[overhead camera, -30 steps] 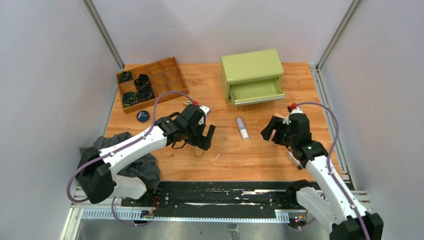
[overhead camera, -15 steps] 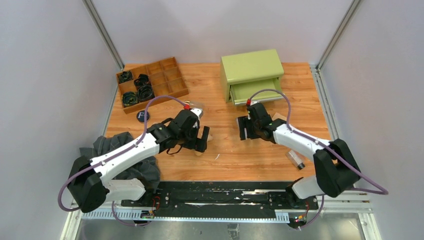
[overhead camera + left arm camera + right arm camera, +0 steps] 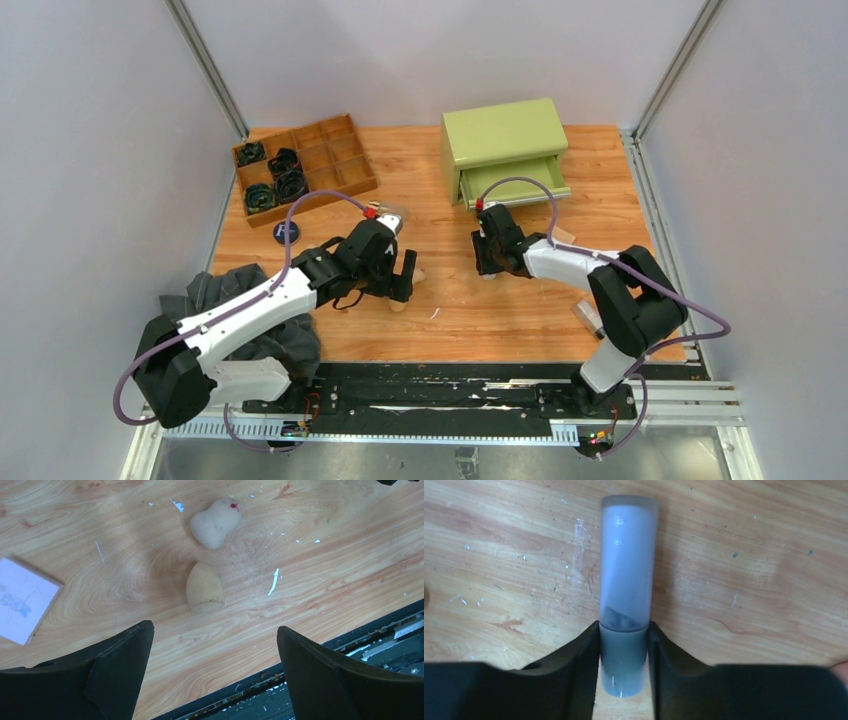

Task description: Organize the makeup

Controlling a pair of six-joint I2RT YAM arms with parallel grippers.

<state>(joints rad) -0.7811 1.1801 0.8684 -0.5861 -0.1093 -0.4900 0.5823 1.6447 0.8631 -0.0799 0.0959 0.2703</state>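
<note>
Orange-brown table (image 3: 460, 322) with wood grain, light green box (image 3: 503, 135), brown tray (image 3: 345, 168), black bands (image 3: 290, 185), dark grey cloth (image 3: 222, 283), silver-grey tube (image 3: 628, 555) with darker end, beige sponges (image 3: 204, 587), one with red spot, whitish pad (image 3: 22, 600) with faint blue print.

1. Far-left corner of the tabletop (image 3: 410, 160): compartment tray (image 3: 335, 150) blocks it, with the dark compact (image 3: 287, 232) just in front.
2. Far edge, right of centre: green drawer box (image 3: 503, 135), drawer pulled out toward the middle.
3. Bare wood between tray and box.
4. Near-left corner: dark grey cloth (image 3: 235, 285) with the left arm (image 3: 260, 300) lying over it.
5. Middle: two beige sponges (image 3: 205, 587) in front of the wide-spread left gripper (image 3: 214, 630), with bare wood either side of them.
6. Right gripper (image 3: 624, 630) pinches the silver-white tube (image 3: 626, 565), with free wood on both sides.
7. Right edge: folded right arm (image 3: 625, 300), clear bottle (image 3: 585, 316) beside it.
</note>
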